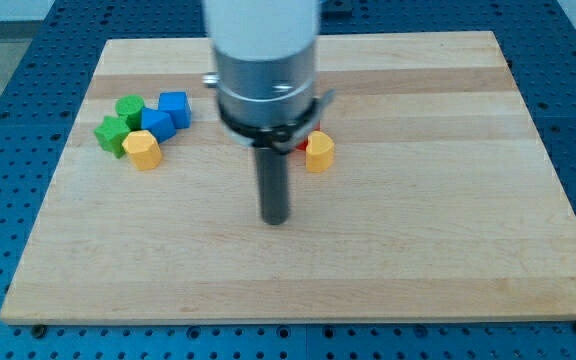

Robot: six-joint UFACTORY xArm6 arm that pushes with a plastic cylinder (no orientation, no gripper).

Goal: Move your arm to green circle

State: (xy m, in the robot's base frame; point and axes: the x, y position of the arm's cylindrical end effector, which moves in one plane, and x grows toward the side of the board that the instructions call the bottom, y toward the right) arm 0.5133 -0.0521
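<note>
My tip [275, 221] rests on the wooden board [418, 250] near its middle. A cluster of blocks lies at the view's upper left: a green round block [130, 107], a green star-like block [112, 134], a blue cube [174, 105], a blue block [156, 124] and a yellow hexagonal block [143, 150]. The green round block is far to the left of and above my tip. A yellow block [319, 152] sits just right of the rod, with a red block [302, 145] mostly hidden behind the arm.
The arm's grey and white body [265, 70] covers the board's upper middle. A blue perforated table [8, 90] surrounds the board on all sides.
</note>
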